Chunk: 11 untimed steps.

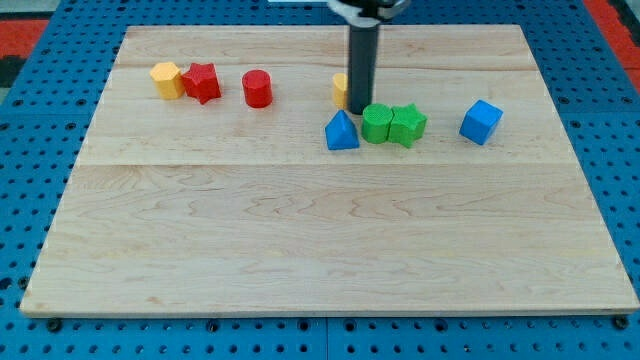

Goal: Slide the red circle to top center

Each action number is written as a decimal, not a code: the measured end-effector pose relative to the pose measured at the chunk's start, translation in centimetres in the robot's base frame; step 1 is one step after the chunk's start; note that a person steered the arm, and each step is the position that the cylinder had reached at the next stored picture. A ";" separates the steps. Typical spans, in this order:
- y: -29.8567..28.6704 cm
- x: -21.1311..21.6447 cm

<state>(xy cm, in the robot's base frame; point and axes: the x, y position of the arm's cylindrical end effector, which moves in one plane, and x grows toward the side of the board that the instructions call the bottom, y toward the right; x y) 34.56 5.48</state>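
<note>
I am working with no jaws at all, so there is nothing to be apart, together or clamped; I am ending in a dark rod, and my tip (358, 111) is resting on the wooden board (300, 250) in the upper middle of the frame. It is sitting just above the gap between the blue triangle (342, 132) and the green cylinder (376, 124), with a yellow block (340, 89) partly hiding behind the rod at its left. A green star (407, 124) is touching the green cylinder on its right, and a blue cube (481, 121) is lying further right, apart from them.

The red circle (257, 88) is sitting in the upper left-centre of the frame, well apart from my tip and untouched by it. Further left a red star (202, 82) is pressing against a yellow hexagon (166, 79).

I am judging the task as barely begun: the red circle is already lying fairly high on the board but left of centre, so it is needing a push rightward and a little upward. I am thinking I should be coming around to its left side first, and the yellow block may be standing in its way
</note>
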 end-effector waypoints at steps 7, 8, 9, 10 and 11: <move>-19.1 -1.4; -17.5 -1.4; -17.4 -3.9; -14.4 -4.3; -15.5 -1.8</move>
